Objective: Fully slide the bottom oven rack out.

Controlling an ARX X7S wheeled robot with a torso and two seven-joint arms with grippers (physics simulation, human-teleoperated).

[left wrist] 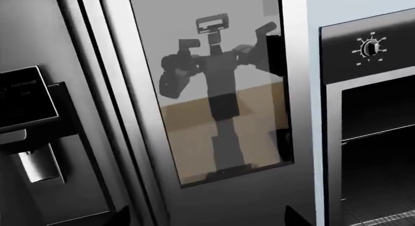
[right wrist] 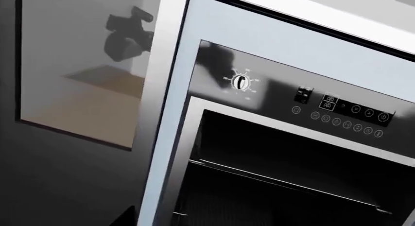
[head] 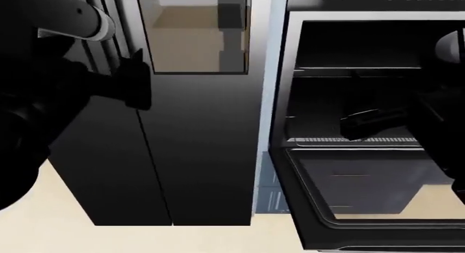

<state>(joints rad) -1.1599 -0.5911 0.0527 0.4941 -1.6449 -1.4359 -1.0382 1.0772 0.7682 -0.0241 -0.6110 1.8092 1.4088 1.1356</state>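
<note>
The oven (head: 363,24) stands open at the right, its glass door (head: 363,187) folded down. The bottom oven rack (head: 349,139) lies inside the cavity, its silver front edge just behind the door hinge; a few of its rods show in the left wrist view (left wrist: 389,218). The upper rack shows only as a thin bar (head: 349,68). My right gripper (head: 363,122) hangs in the cavity just above the bottom rack, open and empty; one fingertip (right wrist: 128,217) shows in the right wrist view. My left gripper (left wrist: 209,218) is open and empty in front of the fridge.
A tall black fridge (head: 189,128) with a mirror-like panel (left wrist: 214,90) and a dispenser (left wrist: 32,133) fills the left. A pale strip of wall (head: 265,100) separates it from the oven. The oven's dial (right wrist: 240,82) and button row (right wrist: 347,121) sit above the cavity.
</note>
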